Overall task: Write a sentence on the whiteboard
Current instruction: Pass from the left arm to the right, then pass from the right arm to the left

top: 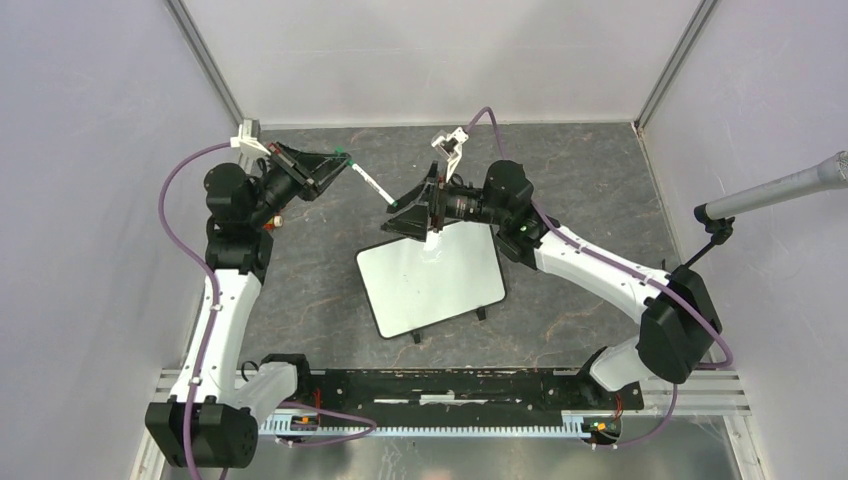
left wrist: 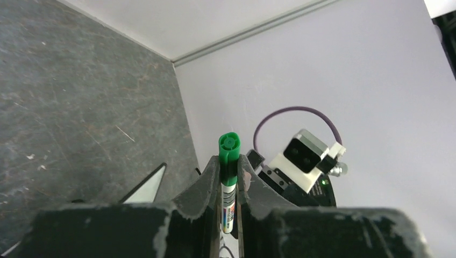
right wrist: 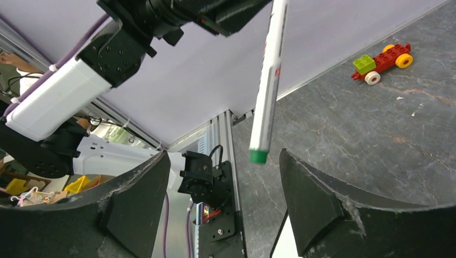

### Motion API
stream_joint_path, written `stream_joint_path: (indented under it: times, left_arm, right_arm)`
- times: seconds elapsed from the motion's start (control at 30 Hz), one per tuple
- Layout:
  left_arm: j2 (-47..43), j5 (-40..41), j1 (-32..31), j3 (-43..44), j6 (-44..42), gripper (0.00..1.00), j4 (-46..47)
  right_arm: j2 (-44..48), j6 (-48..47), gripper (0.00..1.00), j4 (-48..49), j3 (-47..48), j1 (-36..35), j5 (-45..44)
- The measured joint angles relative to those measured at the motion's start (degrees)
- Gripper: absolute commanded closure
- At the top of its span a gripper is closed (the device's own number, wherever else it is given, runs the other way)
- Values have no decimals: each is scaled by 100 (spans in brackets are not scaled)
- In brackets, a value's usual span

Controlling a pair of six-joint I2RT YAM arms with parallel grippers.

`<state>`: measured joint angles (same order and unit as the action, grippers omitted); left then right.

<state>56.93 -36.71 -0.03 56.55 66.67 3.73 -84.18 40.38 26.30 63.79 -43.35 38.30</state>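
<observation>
A marker [left wrist: 228,144] is being gripped tightly between the nearly closed fingers of the left gripper [left wrist: 228,162], with its green end sticking out past the fingertips. The white barrel is being held out across the gap toward the right gripper [right wrist: 221,156]. That gripper's jaws are being held wide apart. The marker's other green-tipped end is hanging in the space between them, and neither finger is seen touching it. The whiteboard [top: 430,280] is being left flat on the dark table [top: 580,170] between the two arms, its far edge just under the right wrist and its surface showing plain white. A red toy car [right wrist: 383,60] is being left on the table, well apart from the board.
</observation>
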Motion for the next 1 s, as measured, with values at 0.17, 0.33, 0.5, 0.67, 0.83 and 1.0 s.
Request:
stream_joint_path:
  times: [0.17, 0.33, 0.5, 0.67, 0.83, 1.0]
  left_arm:
    - [-59, -20, -197, -175, 273, 98, 219]
    - [-188, -94, -236, -363, 308, 97, 275]
    - [-286, -138, -236, -363, 223, 51, 232]
    - [-136, -507, -190, 203, -1176, 0, -1075]
    - [157, -1023, -142, 1410, -3882, 0, -3008]
    - [437, -1849, -219, 2090, -6140, 3, -4800]
  right_arm:
    - [-170, 190, 44, 151, 190, 0, -79]
    - [-302, 267, 92, 168, 350, 26, -149]
    - [-315, 348, 100, 17, 321, 175, -149]
    - [-74, -42, 100, -37, -105, 380, 63]
    - [457, -1340, 100, -981, -463, 564, 592]
    - [852, -2566, 100, -2065, -520, 546, 1421]
